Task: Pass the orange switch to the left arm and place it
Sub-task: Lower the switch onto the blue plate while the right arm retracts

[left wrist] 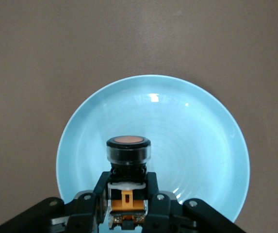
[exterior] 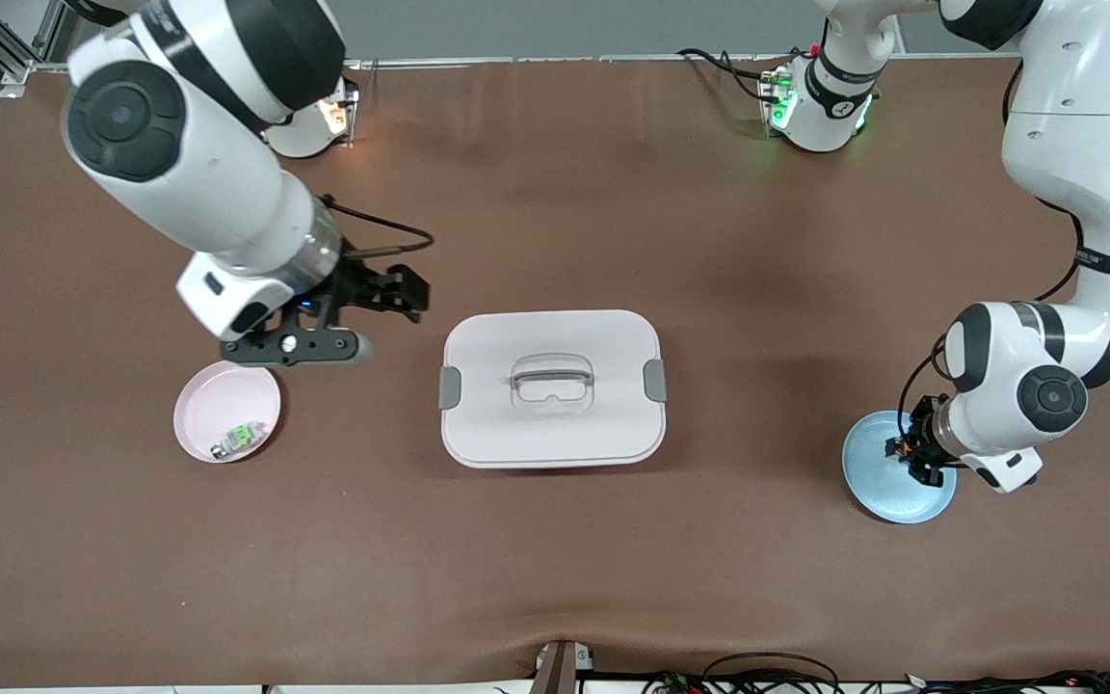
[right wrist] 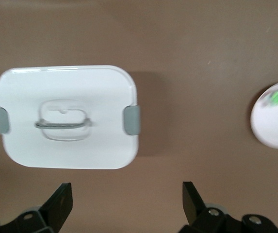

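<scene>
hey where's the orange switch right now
The orange switch is clamped in the left gripper, over the blue plate at the left arm's end of the table.

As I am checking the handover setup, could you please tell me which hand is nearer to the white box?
The right hand: it hangs open beside the box, toward the right arm's end. The left hand is over the blue plate, shut on the orange switch.

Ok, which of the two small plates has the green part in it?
The pink plate toward the right arm's end, holding the green-and-silver part. The blue plate sits under the left hand, which grips the orange switch.
</scene>
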Robot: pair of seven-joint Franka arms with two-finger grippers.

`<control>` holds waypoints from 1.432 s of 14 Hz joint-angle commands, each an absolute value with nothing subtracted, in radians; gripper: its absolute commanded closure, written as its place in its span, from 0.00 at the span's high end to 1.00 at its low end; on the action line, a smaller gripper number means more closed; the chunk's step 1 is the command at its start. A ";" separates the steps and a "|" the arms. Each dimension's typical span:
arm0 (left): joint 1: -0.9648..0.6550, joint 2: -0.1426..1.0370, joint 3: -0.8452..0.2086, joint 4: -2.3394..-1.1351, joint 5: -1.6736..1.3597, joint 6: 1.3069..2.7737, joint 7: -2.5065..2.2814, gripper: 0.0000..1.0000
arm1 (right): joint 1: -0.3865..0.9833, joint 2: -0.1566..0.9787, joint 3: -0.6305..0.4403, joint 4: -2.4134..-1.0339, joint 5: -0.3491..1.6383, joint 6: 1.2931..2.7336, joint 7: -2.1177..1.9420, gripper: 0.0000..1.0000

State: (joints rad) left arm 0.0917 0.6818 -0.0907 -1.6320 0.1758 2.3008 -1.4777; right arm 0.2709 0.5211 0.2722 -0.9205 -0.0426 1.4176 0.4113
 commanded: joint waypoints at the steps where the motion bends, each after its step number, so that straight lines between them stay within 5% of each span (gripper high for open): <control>1: 0.084 0.718 -0.094 -1.592 0.204 2.304 -1.502 0.00 | 0.209 0.485 0.278 -0.950 -0.115 1.408 0.189 1.00; 7: 0.086 0.729 -0.095 -1.600 0.255 2.313 -1.500 0.00 | 0.048 0.486 0.281 -0.950 -0.156 1.379 0.032 1.00; 8: 0.086 0.729 -0.095 -1.600 0.256 2.313 -1.488 0.06 | 0.026 0.488 0.279 -0.950 -0.160 1.361 0.032 1.00; 9: 0.084 0.729 -0.095 -1.598 0.256 2.313 -1.483 0.15 | 0.006 0.488 0.278 -0.950 -0.175 1.361 0.032 1.00; 10: 0.084 0.730 -0.095 -1.598 0.256 2.313 -1.480 0.34 | -0.011 0.488 0.279 -0.950 -0.199 1.361 0.034 1.00; 12: 0.083 0.729 -0.095 -1.592 0.255 2.313 -1.480 0.95 | -0.050 0.488 0.279 -0.950 -0.219 1.361 0.032 1.00; 13: 0.083 0.729 -0.095 -1.591 0.253 2.313 -1.489 1.00 | -0.081 0.488 0.282 -0.950 -0.204 1.359 0.043 1.00; 20: 0.048 0.723 -0.097 -1.591 0.249 2.313 -1.503 1.00 | -0.115 0.495 0.281 -0.954 -0.203 1.364 0.094 1.00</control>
